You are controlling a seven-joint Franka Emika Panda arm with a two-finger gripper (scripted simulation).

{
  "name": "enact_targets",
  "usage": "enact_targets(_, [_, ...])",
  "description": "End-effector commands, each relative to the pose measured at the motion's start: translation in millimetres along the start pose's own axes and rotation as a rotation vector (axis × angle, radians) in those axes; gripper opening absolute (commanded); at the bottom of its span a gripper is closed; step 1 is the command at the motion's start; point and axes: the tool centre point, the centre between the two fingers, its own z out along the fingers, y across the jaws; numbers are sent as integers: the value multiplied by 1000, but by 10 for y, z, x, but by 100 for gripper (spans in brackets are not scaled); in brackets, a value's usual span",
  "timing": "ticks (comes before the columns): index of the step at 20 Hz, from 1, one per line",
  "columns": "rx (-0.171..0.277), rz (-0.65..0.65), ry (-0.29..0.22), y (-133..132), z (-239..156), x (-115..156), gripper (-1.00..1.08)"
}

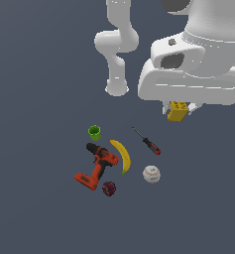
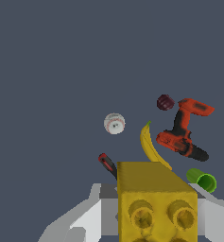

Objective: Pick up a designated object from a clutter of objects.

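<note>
Arm: we see the white Panda arm looming large at the top of the exterior view, its wrist block level and its gripper (image 1: 178, 110) pointing down, well above the floor.
Gripper: clamped on the yellow brick (image 1: 178, 111); in the wrist view we find a pale finger (image 2: 87, 217) flanking each side of the brick (image 2: 157, 203), pressed against it.
Brick: held aloft, studs facing the wrist camera, up and to the exterior view's right of the clutter.
Clutter on the floor: we count a green cup (image 1: 94, 132), an orange-red power drill (image 1: 97, 167), a banana (image 1: 122, 156), a red-handled screwdriver (image 1: 147, 142), a white baseball (image 1: 151, 174) and a dark plum (image 1: 108, 188).
Spacing: the banana lies just beside the drill; the baseball sits apart.
</note>
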Motion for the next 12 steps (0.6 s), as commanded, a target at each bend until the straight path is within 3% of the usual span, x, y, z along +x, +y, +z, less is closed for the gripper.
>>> enact_targets(1, [0,0,-1,-10,-127,21,-100])
enact_targets(12, [-1,1,-1,-28,-321,69,-100])
